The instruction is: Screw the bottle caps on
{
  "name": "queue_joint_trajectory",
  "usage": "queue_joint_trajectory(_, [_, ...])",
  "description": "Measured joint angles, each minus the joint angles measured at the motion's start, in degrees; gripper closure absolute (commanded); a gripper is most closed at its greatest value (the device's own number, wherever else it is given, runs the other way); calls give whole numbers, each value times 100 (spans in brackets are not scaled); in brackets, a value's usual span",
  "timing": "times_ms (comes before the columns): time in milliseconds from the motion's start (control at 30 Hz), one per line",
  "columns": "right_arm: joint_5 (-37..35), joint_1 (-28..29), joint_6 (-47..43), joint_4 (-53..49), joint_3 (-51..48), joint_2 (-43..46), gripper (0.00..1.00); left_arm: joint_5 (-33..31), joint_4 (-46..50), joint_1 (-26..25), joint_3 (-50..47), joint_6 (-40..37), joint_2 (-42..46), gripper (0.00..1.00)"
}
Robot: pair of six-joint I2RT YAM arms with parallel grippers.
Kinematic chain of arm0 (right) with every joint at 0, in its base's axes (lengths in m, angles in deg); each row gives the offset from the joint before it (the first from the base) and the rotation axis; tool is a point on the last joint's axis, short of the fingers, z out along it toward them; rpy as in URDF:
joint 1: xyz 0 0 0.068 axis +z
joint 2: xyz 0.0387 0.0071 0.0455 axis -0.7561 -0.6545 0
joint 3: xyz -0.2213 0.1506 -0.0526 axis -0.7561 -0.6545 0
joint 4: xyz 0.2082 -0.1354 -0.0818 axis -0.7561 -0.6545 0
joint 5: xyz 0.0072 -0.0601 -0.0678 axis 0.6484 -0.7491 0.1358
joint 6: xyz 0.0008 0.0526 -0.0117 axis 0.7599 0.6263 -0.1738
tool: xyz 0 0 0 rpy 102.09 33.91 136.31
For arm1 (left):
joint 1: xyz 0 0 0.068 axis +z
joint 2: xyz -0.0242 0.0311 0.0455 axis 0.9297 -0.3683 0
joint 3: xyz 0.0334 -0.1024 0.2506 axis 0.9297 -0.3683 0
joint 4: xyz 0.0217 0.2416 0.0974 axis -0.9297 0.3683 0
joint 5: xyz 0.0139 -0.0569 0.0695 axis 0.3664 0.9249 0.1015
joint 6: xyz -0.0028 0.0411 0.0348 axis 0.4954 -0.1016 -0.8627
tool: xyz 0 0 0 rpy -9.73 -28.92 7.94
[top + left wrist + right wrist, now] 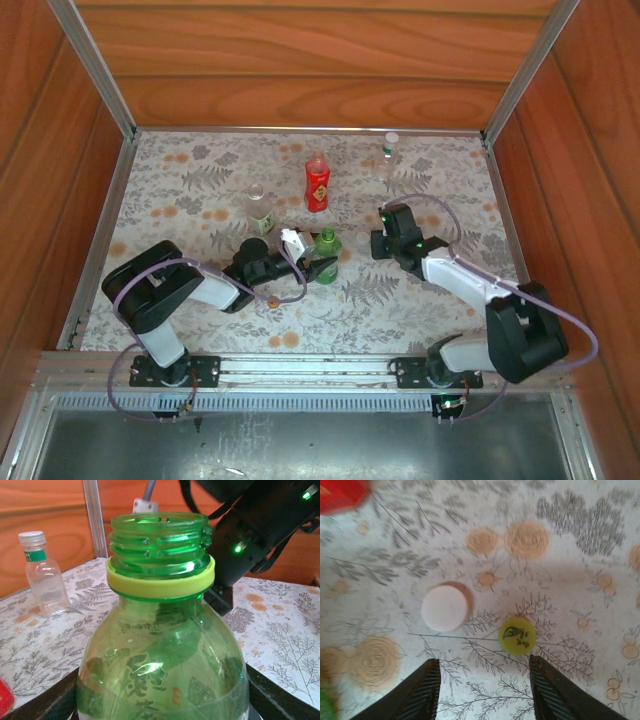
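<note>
The green bottle (160, 650) stands upright near the middle of the flower-printed table (180, 190), its threaded neck bare and open, with a yellow-green ring sitting just below the threads. It is tinted, see-through plastic with printed characters on the shoulder. The left gripper (322, 266) is clamped around its body, one dark finger on either side low in the left wrist view, probably to steady the bottle so that a cap can be turned onto it without the bottle spinning.

The matching yellow-green cap (517, 636) lies flat on the table, top up, with a leaf mark on it. A white cap (445, 608) lies near it to the left, the two apart. The right gripper (484, 667) hangs over them with its fingers spread and nothing between them. The yellow-green cap sits just ahead of one finger, so the gripper looks poised to pick it up.

Further back stand the red bottle (317, 183) and a clear bottle (42, 577) that wears a white cap.
</note>
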Motion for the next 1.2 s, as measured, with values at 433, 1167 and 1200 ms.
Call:
queue_joint_trajectory(433, [11,-256,170,17,310,-927,58,57,-48,0,-33,-68,2,36])
queue_joint_trajectory(1167, [105,-448,184,201,614,-1508,60,107,-57,0,-37,-85,2,36])
queue_joint_trajectory(1200, [105,-448,184,205,623,-1515,60,109,-57,0,-37,-87,2,36])
